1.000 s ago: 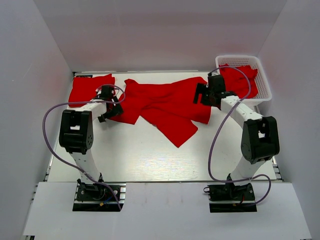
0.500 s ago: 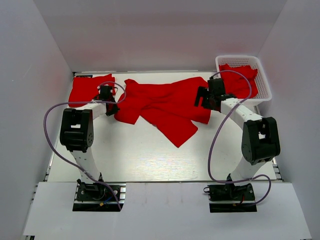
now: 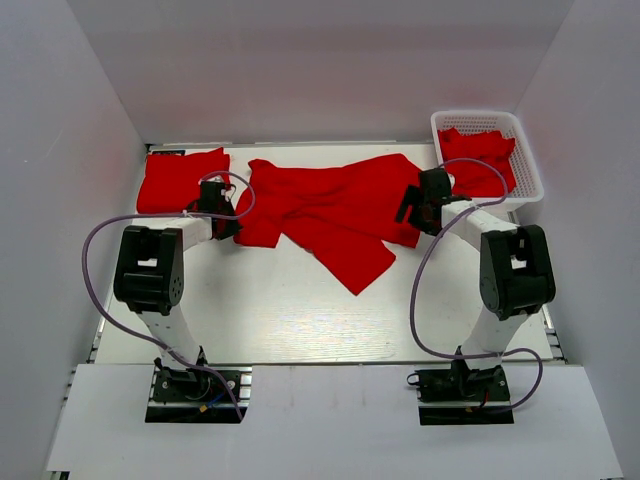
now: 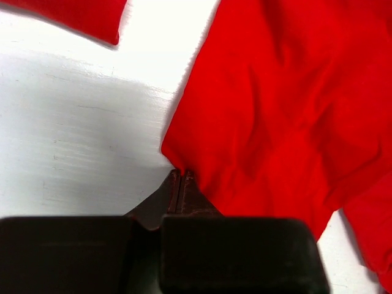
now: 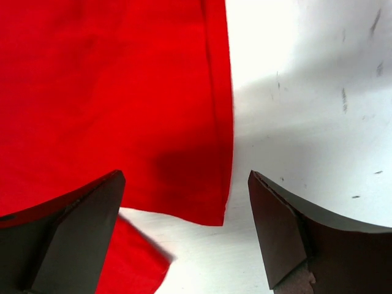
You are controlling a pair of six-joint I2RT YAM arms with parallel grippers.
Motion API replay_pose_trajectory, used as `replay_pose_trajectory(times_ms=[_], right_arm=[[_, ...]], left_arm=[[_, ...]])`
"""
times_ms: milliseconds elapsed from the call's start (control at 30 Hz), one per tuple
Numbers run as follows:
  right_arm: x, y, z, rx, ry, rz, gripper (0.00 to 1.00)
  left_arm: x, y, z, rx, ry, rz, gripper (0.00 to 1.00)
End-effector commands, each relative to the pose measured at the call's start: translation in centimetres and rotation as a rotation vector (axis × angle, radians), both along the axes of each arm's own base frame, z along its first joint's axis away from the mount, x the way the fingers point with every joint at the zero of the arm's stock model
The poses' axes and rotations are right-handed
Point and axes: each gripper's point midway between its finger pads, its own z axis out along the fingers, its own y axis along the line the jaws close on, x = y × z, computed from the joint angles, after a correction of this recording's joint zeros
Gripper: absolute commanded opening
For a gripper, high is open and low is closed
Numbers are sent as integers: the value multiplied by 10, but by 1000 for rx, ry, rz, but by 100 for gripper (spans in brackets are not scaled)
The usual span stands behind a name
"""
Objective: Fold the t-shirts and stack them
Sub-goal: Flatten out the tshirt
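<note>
The shirt (image 4: 288, 104) ran off the top and right edges of the left wrist view, and a second shirt (image 4: 79, 12) showed only a corner there (the top edge cut it). The right wrist view cut the shirt at top and left; from above, the right arm (image 3: 470, 215) hid its right corner.

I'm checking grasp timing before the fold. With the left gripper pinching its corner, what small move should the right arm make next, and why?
Probably lower the right gripper and close it on the hem corner of the t-shirt: its jaws stand open with that corner showing between them, while the left gripper is shut on the other end.
</note>
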Motion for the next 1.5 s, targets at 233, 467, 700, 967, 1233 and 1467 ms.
replay_pose_trajectory(times_ms=[233, 467, 700, 967, 1233, 1467], right_arm=[[-10, 19, -29, 137, 45, 24, 81], [-5, 36, -32, 209, 21, 79, 9], [37, 26, 67, 122, -288, 128, 0], [31, 3, 241, 39, -734, 120, 0], [-33, -17, 382, -9, -1079, 124, 0], [-110, -17, 482, -24, -1327, 229, 0]], left_arm=[[6, -12, 38, -44, -108, -49, 0], [8, -14, 46, -54, -136, -57, 0], [36, -19, 132, -75, -348, -68, 0], [15, 2, 289, -19, -716, -8, 0], [-54, 23, 437, 52, -1069, 35, 0], [-115, 31, 545, 113, -1294, 22, 0]])
